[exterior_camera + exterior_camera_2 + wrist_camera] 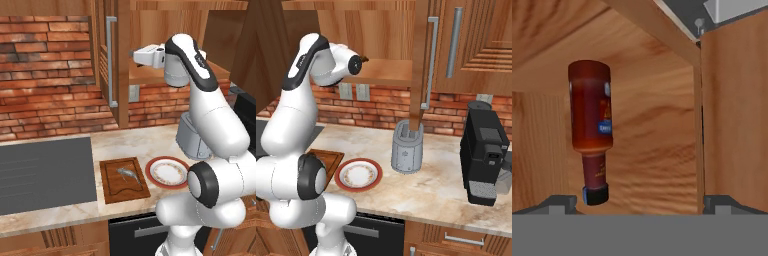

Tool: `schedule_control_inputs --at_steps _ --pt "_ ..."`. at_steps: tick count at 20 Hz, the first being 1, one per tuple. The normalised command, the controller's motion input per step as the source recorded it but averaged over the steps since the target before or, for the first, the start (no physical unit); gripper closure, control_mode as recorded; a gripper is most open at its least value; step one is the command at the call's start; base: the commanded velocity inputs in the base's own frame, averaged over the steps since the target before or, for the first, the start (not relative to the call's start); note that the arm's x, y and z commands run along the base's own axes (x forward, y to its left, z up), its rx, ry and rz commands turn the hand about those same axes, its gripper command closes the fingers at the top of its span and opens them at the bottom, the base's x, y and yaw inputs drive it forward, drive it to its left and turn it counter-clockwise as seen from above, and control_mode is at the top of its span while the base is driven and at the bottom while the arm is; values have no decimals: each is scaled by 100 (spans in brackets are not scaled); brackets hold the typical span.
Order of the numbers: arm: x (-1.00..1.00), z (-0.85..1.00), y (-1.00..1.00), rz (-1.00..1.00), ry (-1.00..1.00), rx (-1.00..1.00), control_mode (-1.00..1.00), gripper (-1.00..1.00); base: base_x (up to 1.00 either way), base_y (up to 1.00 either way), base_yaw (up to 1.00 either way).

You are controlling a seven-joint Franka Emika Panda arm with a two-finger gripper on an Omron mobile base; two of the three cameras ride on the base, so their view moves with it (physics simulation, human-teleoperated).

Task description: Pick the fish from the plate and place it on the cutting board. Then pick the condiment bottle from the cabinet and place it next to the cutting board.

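With the fish already lying on the cutting board, the arm is reaching into the cabinet for the condiment bottle.

The first half of the task looks done: the fish rests near the middle of the board, and the plate sits bare just beside the board's right edge on the counter. What is left is the bottle. In the hand view it stands on the cabinet shelf, well left of centre, appearing cap-down because the hand is rolled over. The gripper has its fingers spread fully apart and holds nothing; the bottle is ahead of it, not yet between the tips. Still to come, by my reading: closing on the bottle, lifting it out, and setting it down next to the board.
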Motion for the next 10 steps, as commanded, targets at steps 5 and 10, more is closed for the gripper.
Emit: schedule_control_inputs --at_steps 5,10 --pt "8 0 7 0 0 0 -100 -100 0 0 0" --pt "11 0 7 0 0 0 -100 -100 0 0 0"
